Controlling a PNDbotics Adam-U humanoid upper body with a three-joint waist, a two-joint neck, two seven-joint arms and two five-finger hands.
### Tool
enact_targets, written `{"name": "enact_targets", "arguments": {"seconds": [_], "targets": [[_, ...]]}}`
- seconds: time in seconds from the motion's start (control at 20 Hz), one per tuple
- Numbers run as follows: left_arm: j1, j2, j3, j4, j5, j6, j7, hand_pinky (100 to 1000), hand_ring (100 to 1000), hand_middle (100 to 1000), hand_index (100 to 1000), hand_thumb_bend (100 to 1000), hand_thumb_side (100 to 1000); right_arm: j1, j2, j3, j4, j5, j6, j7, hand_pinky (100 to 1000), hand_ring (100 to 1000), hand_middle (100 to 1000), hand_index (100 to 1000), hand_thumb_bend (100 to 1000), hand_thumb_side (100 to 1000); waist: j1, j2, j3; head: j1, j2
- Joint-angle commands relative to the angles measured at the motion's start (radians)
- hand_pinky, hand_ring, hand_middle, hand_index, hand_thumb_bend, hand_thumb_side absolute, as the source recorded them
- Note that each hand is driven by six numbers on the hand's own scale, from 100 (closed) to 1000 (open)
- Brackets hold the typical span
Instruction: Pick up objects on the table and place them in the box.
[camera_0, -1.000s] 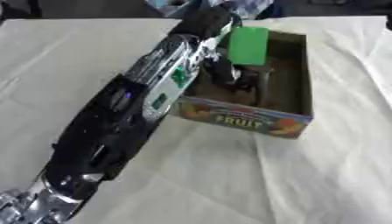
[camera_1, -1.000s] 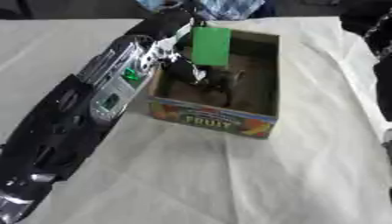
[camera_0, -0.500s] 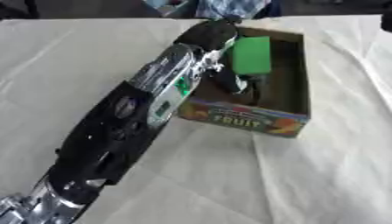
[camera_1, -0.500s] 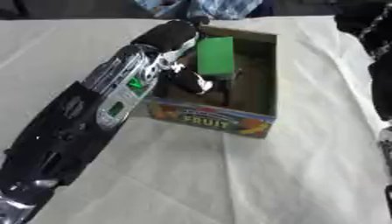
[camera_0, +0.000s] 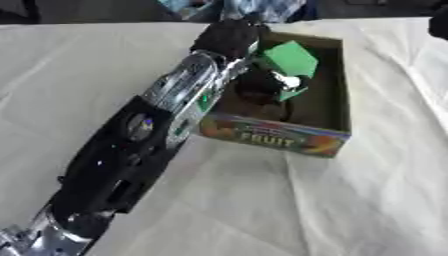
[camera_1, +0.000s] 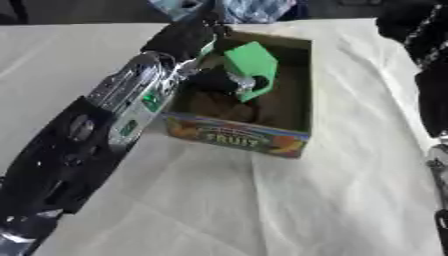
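Placing step — left hand (camera_0: 262, 86) is down inside the box (camera_0: 337, 90), fingers opened, letting go of a green object (camera_0: 290, 59) that sits tilted above the box floor, not yet resting flat as far as I can tell. Next move calls for drawing the hand away from it and lifting the arm clear of the near wall. Box stands on the white-clothed desk (camera_0: 262, 210); its front panel reads "FRUIT" over colourful fruit artwork. Something dark lies on the box floor under the hand — can't identify it. Right arm (camera_1: 433, 90) shows only at the right edge, its hand can't be made out.
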Motion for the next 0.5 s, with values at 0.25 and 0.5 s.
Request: {"name": "enact_targets", "arguments": {"seconds": [0.25, 0.5], "targets": [[-0.011, 0.007, 0.010, -0.011, 0.009, -0.002, 0.024, 658, 875, 1000, 920, 725, 1000, -0.008, -0.011, -0.004, -0.020, -0.004, 0.003, 0.000, 805, 741, 664, 975, 393, 1000, -0.003, -0.021, -0.001, -0.003, -0.015], [-0.005, 0.015, 0.012, -0.036, 0.024, -0.005, 0.052, 653, 869, 1000, 912, 648, 1000, -0.005, -0.012, -0.006, -0.020, -0.002, 0.003, 0.000, 805, 740, 664, 975, 393, 1000, -0.004, -0.021, 0.001, -0.005, -0.015]]}}
